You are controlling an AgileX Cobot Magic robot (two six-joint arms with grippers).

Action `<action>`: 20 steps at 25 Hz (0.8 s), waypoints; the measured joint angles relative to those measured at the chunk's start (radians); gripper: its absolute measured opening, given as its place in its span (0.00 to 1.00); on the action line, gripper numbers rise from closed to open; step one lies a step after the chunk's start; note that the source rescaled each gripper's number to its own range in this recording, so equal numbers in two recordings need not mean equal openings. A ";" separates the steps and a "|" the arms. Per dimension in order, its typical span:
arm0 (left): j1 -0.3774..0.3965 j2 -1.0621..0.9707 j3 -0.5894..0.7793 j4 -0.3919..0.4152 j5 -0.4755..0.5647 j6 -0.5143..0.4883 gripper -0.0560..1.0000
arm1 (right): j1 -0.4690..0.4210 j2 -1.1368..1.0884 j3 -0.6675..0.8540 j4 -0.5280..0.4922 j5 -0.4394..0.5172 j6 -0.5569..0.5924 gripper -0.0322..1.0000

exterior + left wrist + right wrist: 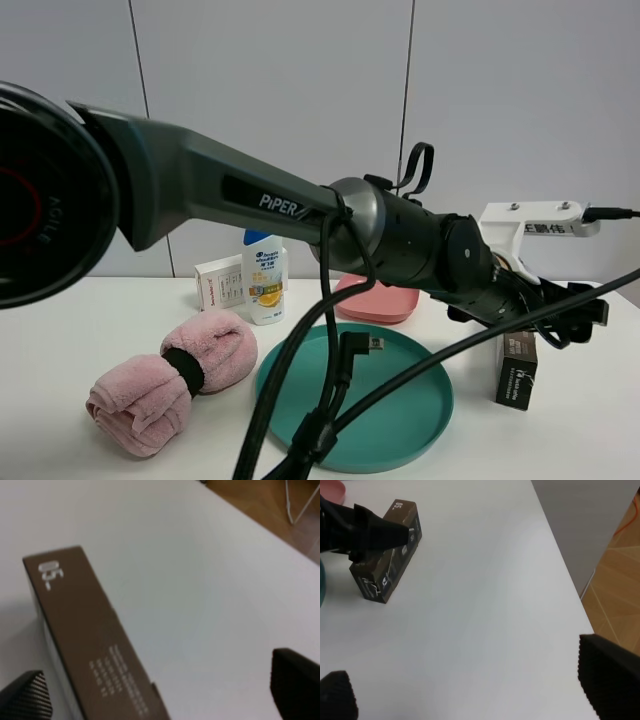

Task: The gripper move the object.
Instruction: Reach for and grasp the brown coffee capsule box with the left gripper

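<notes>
The object is a long dark brown box [517, 370] with white lettering. It lies on the white table at the right, beside the teal plate. My left arm, marked "PiPER", reaches across the middle, and its gripper [560, 320] hovers just over the box. In the left wrist view the box [90, 645] lies between the spread fingers [25, 697], close to one of them and not clamped. In the right wrist view the box [387, 565] shows with the left gripper [365, 530] partly covering it. My right gripper [470, 690] is open and empty, well away from the box.
A teal plate [400, 420] lies at front centre, with a pink plate [378, 300] behind it. A rolled pink towel [170, 380], a shampoo bottle [265, 275] and a white box with red print [220, 282] are on the left. The table's right edge [570, 580] drops to a wooden floor.
</notes>
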 joint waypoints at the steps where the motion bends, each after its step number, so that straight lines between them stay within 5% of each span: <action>1: 0.000 0.009 0.000 0.000 0.000 -0.001 0.82 | 0.000 0.000 0.000 0.000 0.000 0.000 1.00; 20: 0.000 0.081 0.000 -0.002 -0.093 -0.049 0.82 | 0.000 0.000 0.000 0.000 0.000 0.000 1.00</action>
